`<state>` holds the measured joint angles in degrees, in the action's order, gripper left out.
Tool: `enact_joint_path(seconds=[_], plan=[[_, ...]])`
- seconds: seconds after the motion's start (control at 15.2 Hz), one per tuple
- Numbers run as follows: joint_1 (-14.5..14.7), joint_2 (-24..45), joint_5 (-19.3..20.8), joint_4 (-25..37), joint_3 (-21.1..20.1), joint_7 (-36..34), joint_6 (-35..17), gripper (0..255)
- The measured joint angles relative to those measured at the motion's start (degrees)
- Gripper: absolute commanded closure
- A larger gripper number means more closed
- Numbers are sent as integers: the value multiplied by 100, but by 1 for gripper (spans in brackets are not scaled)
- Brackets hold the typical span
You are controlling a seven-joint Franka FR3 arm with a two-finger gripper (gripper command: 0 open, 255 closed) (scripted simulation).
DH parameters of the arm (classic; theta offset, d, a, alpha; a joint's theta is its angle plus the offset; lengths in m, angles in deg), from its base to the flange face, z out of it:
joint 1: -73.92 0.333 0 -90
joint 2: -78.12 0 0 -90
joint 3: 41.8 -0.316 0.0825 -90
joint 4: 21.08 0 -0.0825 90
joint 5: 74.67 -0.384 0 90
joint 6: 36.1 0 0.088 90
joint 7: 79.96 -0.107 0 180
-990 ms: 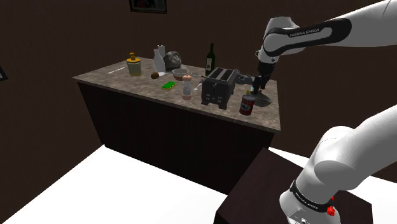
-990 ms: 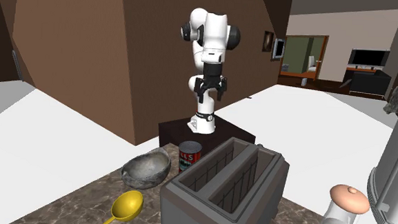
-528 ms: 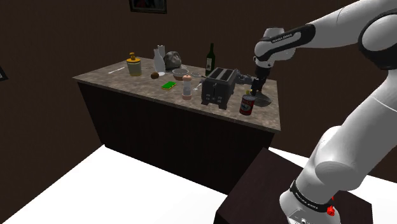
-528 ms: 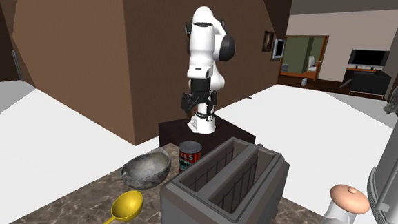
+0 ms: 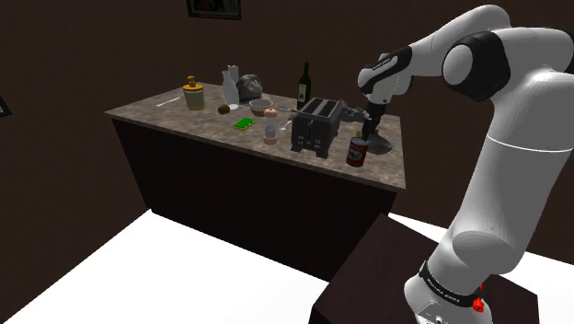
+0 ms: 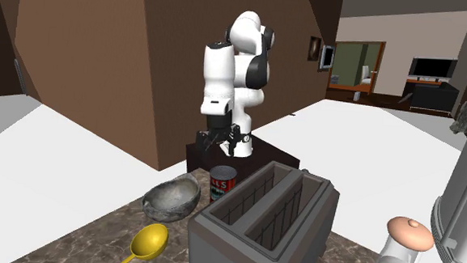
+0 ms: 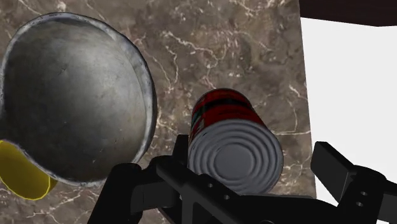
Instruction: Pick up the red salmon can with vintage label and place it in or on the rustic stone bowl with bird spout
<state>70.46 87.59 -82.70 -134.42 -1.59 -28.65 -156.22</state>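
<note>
Your gripper (image 7: 226, 167) is spread wide and grips nothing. In the wrist view its black fingers (image 7: 336, 170) stand well apart, and the red can (image 7: 234, 141) sits below and between them, untouched. The can stands upright close to the table's (image 7: 242, 44) end edge nearest the stand, with a ribbed metal lid on top and a red label around its side. Just beside it sits the stone bowl (image 7: 70, 95), grey, rough and rounded. A yellow spoon (image 7: 24, 179) lies against the bowl, partly hidden by its rim. In the shoulder view your arm (image 5: 515, 120) arches high from the stand, and the wrist points the gripper down just above the can. The tabletop is brown marble with white veins. A dark toaster (image 5: 317, 126) stands beside the can, toward the table's middle.
</note>
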Motion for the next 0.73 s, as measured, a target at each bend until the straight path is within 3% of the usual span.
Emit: enact_joint_path(seconds=[0.73], plan=[[-119,397,-344,-187,-84,270,-476,0]])
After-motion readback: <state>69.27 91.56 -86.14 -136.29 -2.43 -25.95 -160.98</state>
